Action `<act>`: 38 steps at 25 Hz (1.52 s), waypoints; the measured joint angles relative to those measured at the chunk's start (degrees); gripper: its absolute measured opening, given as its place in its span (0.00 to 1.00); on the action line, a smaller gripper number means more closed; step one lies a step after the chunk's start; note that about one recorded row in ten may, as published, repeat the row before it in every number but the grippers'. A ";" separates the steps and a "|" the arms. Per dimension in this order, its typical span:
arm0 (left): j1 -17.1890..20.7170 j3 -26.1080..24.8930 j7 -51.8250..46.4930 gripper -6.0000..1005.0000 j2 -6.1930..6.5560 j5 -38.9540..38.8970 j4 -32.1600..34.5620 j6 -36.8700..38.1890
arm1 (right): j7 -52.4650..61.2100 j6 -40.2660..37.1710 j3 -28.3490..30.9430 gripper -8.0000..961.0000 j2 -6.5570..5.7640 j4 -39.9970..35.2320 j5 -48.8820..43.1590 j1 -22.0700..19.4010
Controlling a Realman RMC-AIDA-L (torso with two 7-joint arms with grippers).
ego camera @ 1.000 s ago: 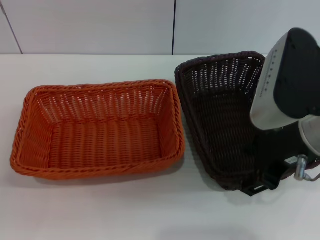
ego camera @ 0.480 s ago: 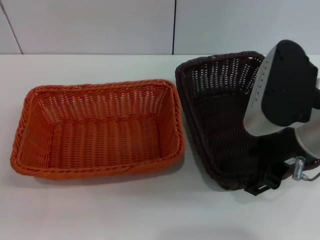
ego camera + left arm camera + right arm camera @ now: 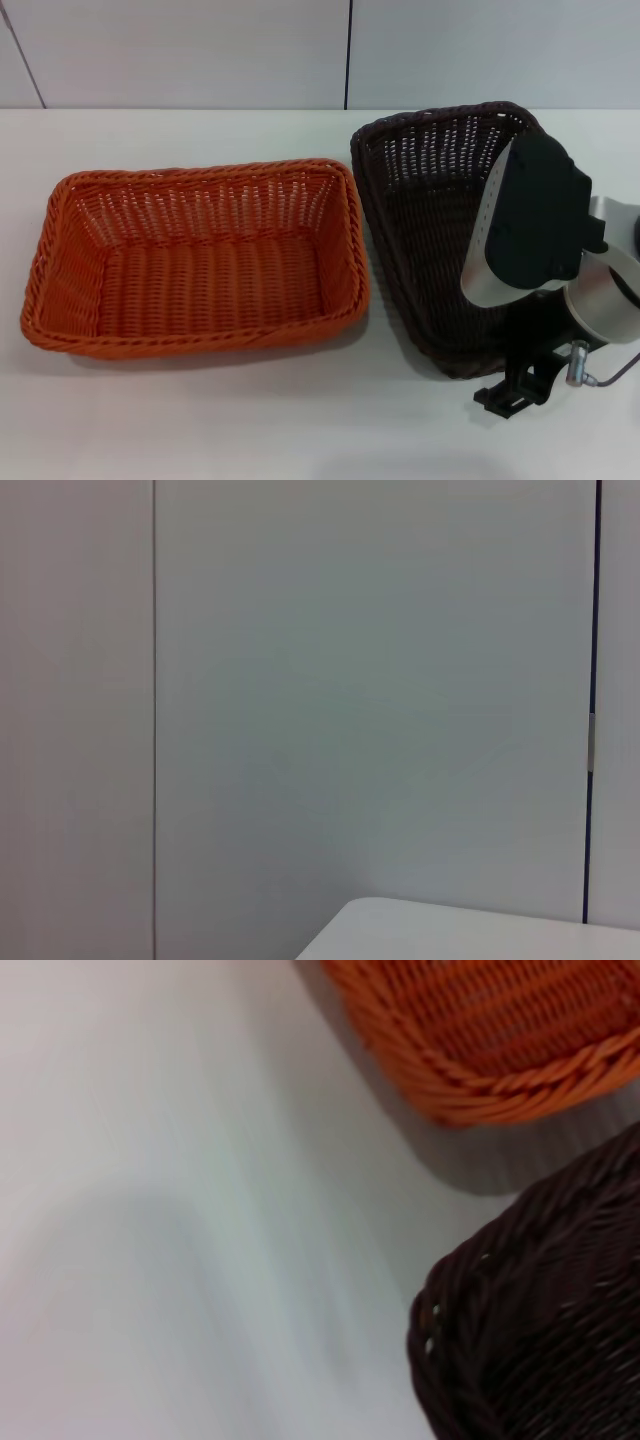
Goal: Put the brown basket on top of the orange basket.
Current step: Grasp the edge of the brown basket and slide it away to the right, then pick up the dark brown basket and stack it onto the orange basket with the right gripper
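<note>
The right claw [image 3: 512, 392] sits at the near right of the white counter [image 3: 250, 420], at the near right corner of the brown basket [image 3: 430, 230]; its fingers are hidden behind the wrist housing and bracket, so whether it is released or clenched cannot be told, but it is not grasping the rim. The right arm [image 3: 530, 225] extends over the right part of the brown basket and covers that side. The brown basket stands on the right half of the counter, upright, its long axis running away from the robot and skewed slightly. Just beside it to the left, with a narrow gap, stands the orange basket [image 3: 195, 260], its long axis running across the counter. In the right wrist view a corner of the brown basket [image 3: 540, 1330] and a corner of the orange basket [image 3: 490, 1030] lie apart. The left claw is out of view. A pale panelled wall [image 3: 180, 50] rises behind the counter
</note>
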 joint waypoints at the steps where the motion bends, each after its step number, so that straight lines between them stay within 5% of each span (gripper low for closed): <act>1: 0.00 0.00 0.00 0.79 0.00 0.00 0.00 0.00 | 0.15 -0.18 -0.01 0.76 0.01 -0.35 -0.31 -0.07; 10: -0.25 -0.23 0.08 0.79 0.03 -0.01 0.05 0.06 | 0.22 -3.54 -1.20 0.75 0.06 -0.68 -3.30 0.06; 15: -0.23 -0.32 0.12 0.79 0.08 -0.01 0.06 0.07 | 0.17 -3.55 -2.20 0.54 0.07 -1.04 -3.47 0.10; 18: -0.23 -0.35 0.30 0.79 0.20 0.00 0.15 0.13 | 0.58 -3.65 -2.22 0.33 0.11 -2.61 -4.00 -0.17; 23: -0.63 -0.35 0.31 0.79 0.26 0.00 0.63 0.08 | 2.03 -3.84 -2.70 0.25 0.23 -5.51 -5.20 -0.47; 38: -0.93 -0.92 0.28 0.79 0.39 -0.01 1.31 0.05 | 6.76 -1.53 -3.81 0.23 0.21 -19.94 -11.39 1.18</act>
